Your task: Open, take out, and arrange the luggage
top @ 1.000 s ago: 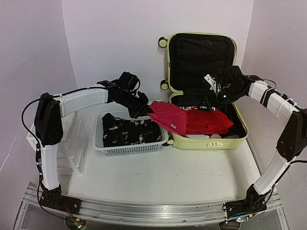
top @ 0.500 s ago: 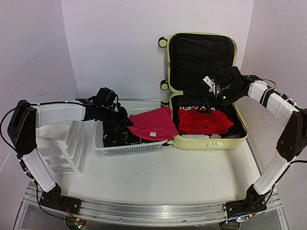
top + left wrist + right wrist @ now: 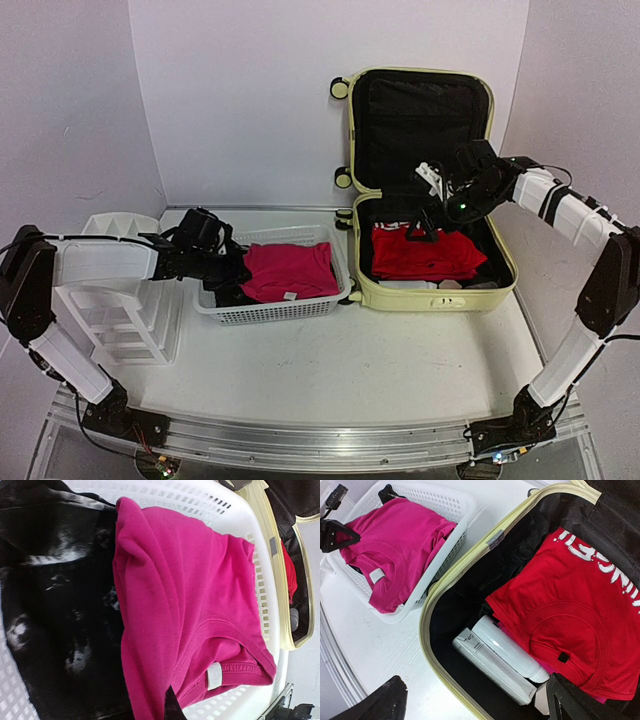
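Left claw (image 3: 232, 272), clenched on pink shirt (image 3: 288, 270), has drawn it into basket (image 3: 275, 312); right claw (image 3: 432, 200) gapes.

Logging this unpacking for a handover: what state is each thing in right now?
luggage: open, lid upright.
red T-shirt: folded, inside luggage.
white bottle: lying inside luggage.
basket: holding two garments.
black garment: in basket, partly covered.
pink T-shirt: in basket, atop black garment.
left end effector: shut on pink T-shirt.
right end effector: open, above luggage.
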You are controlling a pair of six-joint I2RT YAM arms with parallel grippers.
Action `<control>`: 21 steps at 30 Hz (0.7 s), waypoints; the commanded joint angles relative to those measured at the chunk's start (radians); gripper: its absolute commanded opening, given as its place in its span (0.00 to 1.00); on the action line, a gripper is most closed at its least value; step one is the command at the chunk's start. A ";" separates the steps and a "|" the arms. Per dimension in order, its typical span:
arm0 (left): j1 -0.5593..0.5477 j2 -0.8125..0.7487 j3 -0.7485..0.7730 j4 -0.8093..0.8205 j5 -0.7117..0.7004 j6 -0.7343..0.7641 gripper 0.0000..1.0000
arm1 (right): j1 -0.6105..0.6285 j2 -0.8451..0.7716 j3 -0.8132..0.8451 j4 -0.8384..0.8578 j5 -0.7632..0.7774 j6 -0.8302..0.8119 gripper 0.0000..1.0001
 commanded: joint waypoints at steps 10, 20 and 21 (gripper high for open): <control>0.006 -0.146 -0.108 0.059 -0.104 -0.012 0.00 | 0.017 -0.013 0.040 0.001 -0.015 -0.016 0.98; 0.006 -0.168 -0.181 0.055 -0.185 -0.011 0.00 | 0.027 0.000 0.039 0.001 -0.008 -0.019 0.98; 0.006 -0.169 -0.187 0.052 -0.184 -0.019 0.00 | 0.029 0.004 0.042 0.001 -0.010 -0.015 0.98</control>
